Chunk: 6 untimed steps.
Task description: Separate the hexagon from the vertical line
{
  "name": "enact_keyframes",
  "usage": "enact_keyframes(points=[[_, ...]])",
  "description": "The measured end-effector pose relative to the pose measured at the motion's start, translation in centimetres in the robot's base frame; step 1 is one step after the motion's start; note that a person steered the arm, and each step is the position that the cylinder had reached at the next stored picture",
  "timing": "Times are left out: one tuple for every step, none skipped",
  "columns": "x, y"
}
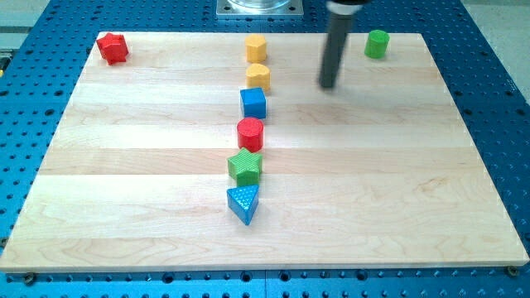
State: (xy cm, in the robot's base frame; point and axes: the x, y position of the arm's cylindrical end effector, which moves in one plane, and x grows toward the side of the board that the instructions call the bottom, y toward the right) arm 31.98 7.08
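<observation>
A line of blocks runs down the middle of the wooden board [124,165]. From the view's top it holds a yellow hexagon [256,47], a second yellow block [258,77] whose shape I cannot make out, a blue cube [253,103], a red cylinder [250,132], a green star [245,166] and a blue triangle [243,203]. The hexagon stands just above the second yellow block, at the line's top end. My tip [329,85] is moving over the board to the right of the line, about level with the second yellow block, touching no block.
A red star-like block [112,47] sits at the board's top left corner. A green cylinder [378,43] sits near the top right, to the right of my rod. A blue perforated table [489,99] surrounds the board.
</observation>
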Motion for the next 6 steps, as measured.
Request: enact_keyframes(points=[[0.0, -6.1], [-1.8, -3.7], [-6.8, -1.1], [-7.6, -5.6], [-7.4, -12.4], [-8.0, -12.0]])
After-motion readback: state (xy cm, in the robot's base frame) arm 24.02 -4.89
